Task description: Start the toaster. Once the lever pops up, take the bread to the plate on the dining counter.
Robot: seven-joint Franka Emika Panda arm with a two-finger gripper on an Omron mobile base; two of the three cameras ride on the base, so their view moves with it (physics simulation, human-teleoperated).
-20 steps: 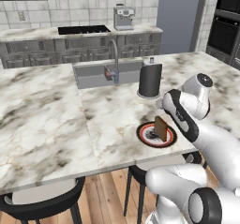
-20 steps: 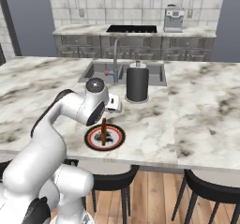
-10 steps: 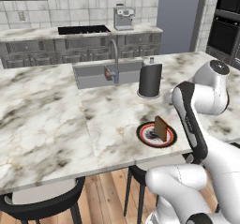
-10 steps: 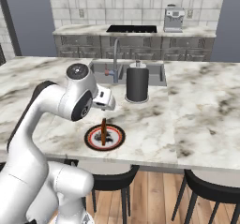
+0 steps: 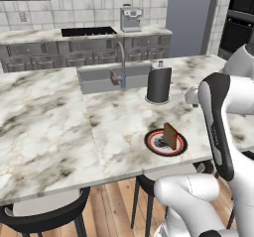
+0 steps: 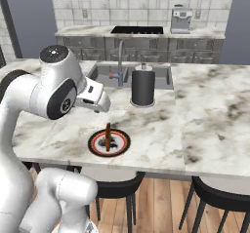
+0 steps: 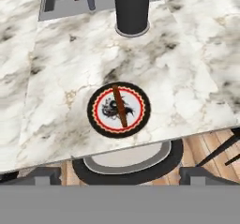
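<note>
bread: upright on plate | plate: near table front edge | hand: raised above plate, grip state unclear

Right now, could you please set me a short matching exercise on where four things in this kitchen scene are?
Things:
1. bread
2. plate
3. black cylinder
4. tap

Places:
A. at the built-in sink
B. standing on edge on the plate
C. upright beside the sink, behind the plate
D. near the front edge of the dining counter

Pairs: 1-B, 2-D, 3-C, 4-A
</note>
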